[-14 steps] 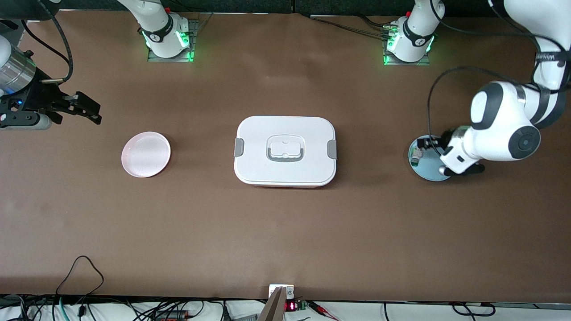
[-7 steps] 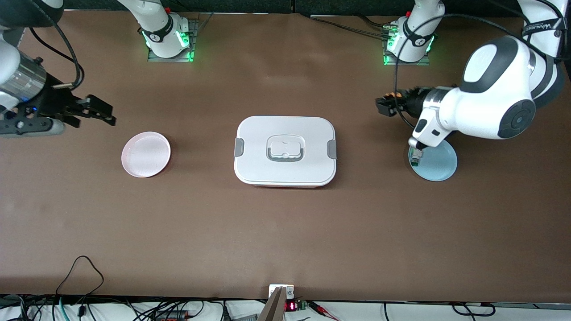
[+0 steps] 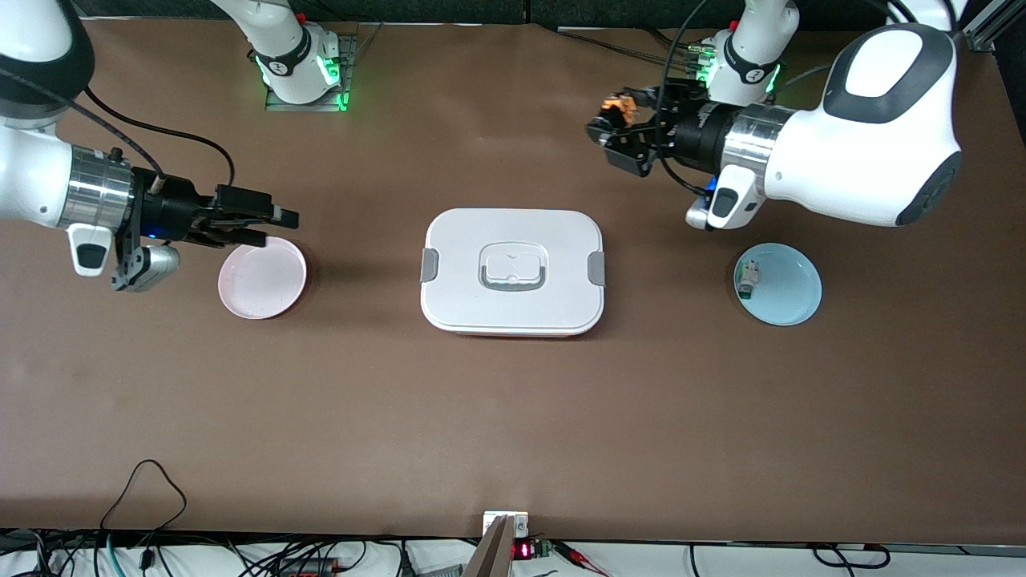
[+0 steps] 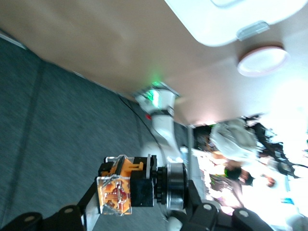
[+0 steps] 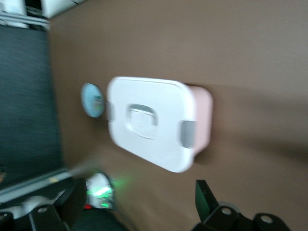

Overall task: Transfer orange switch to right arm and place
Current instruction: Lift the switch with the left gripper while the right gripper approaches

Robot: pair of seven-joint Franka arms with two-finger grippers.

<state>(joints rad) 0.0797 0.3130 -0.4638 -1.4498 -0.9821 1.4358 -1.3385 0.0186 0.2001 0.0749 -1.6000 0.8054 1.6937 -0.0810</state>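
The orange switch [image 3: 616,105] hangs in the air with my left gripper [image 3: 611,118] shut on it, over bare table between the white box and the left arm's base. In the left wrist view the orange switch [image 4: 117,189] shows its clear-cased orange terminals and black body, pinched by the left gripper [image 4: 126,204]. My right gripper [image 3: 280,227] stands open and holds nothing, over the rim of the pink plate [image 3: 263,280] that lies toward the right arm's end. The right gripper [image 5: 142,204] shows wide-apart fingers [image 5: 206,196] in its wrist view.
A white lidded box [image 3: 513,271] with grey clips sits mid-table. A light blue plate [image 3: 789,298] toward the left arm's end holds a small white-and-green part [image 3: 747,280]. The two arm bases [image 3: 300,68] stand along the table's edge farthest from the front camera.
My left gripper has lifted the orange switch off the blue plate and carried it up and toward the table's middle. My right gripper has moved in over the pink plate's rim.
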